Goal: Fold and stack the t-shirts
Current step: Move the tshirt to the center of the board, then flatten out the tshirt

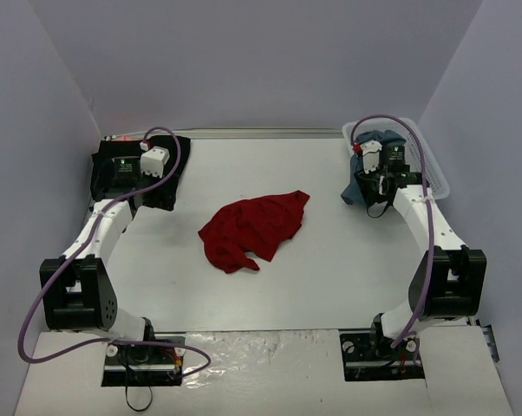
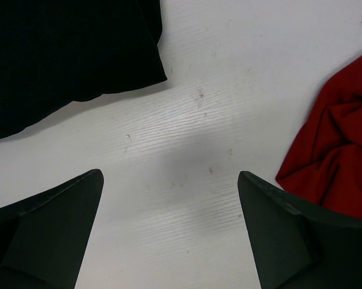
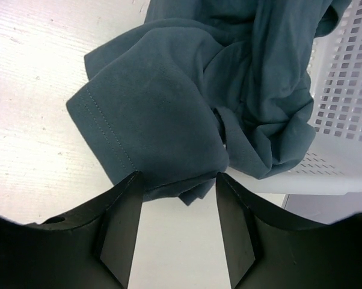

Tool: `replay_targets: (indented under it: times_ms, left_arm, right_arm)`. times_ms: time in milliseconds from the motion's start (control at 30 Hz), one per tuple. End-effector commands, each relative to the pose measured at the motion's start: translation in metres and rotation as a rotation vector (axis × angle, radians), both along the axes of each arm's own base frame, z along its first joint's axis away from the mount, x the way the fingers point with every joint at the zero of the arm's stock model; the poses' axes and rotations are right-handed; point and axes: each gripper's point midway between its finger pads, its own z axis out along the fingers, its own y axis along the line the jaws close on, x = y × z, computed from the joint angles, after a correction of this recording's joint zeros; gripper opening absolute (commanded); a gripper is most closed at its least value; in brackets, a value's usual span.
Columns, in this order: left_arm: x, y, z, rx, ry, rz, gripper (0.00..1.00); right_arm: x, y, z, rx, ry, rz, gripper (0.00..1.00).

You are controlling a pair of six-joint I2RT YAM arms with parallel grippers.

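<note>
I see left gripper (image 2: 170, 177) wide, holding nothing, over bare counter (image 1: 330, 277). Black t-shirt (image 2: 67, 54) at 10 o'clock on counter, dark red t-shirt (image 1: 254, 227) crumpled at centre. Blue-grey t-shirt (image 3: 169, 102) spills out of white basket (image 3: 343, 72) at 2 o'clock. Right gripper (image 3: 178, 180) half-narrowed, tips either side of its hem; I can't tell if pinched.
</note>
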Motion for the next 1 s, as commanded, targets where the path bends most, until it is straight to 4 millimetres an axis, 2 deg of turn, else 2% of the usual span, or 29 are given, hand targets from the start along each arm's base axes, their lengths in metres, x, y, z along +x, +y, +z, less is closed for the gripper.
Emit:
replay_targets:
  times_ms: [0,133,167,300,367,400,500,767,833,933,967]
  left_arm:
    - [0.004,-0.004,0.020,0.003,-0.049,-0.025,0.94]
    - [0.003,-0.004,0.019,0.002,-0.048,-0.028,0.94]
    - [0.003,-0.004,0.019,0.002,-0.046,-0.026,0.94]
    - [0.003,-0.004,0.020,0.002,-0.051,-0.028,0.94]
    - [0.003,-0.004,0.019,0.002,-0.046,-0.028,0.94]
    - [0.003,-0.004,0.019,0.002,-0.048,-0.028,0.94]
    - [0.003,-0.005,0.020,0.000,-0.049,-0.031,0.94]
    - [0.004,-0.005,0.019,-0.003,-0.047,-0.032,0.94]
    - [0.003,-0.005,0.018,-0.003,-0.046,-0.032,0.94]
    - [0.003,-0.005,0.019,-0.004,-0.047,-0.030,0.94]
    - [0.003,-0.005,0.018,-0.005,-0.046,-0.032,0.94]
  right_arm:
    - [-0.002,0.004,-0.010,0.021,0.026,0.020,0.47]
    - [-0.002,0.005,-0.017,0.026,0.044,0.023,0.49]
    - [-0.002,-0.006,-0.018,0.028,0.047,-0.004,0.49]
    - [0.000,-0.010,-0.023,0.034,0.061,-0.006,0.34]
    - [-0.001,-0.011,-0.025,0.035,0.065,-0.008,0.24]
    - [0.000,-0.012,-0.025,0.036,0.067,-0.010,0.15]
    - [-0.001,-0.016,-0.025,0.041,0.065,-0.019,0.00]
    - [0.007,-0.023,-0.003,0.039,0.003,-0.038,0.00]
    - [0.012,-0.026,0.006,0.044,-0.030,-0.069,0.00]
    - [0.033,-0.037,0.031,-0.001,-0.163,-0.098,0.00]
    - [0.034,-0.047,0.034,-0.044,-0.190,-0.134,0.00]
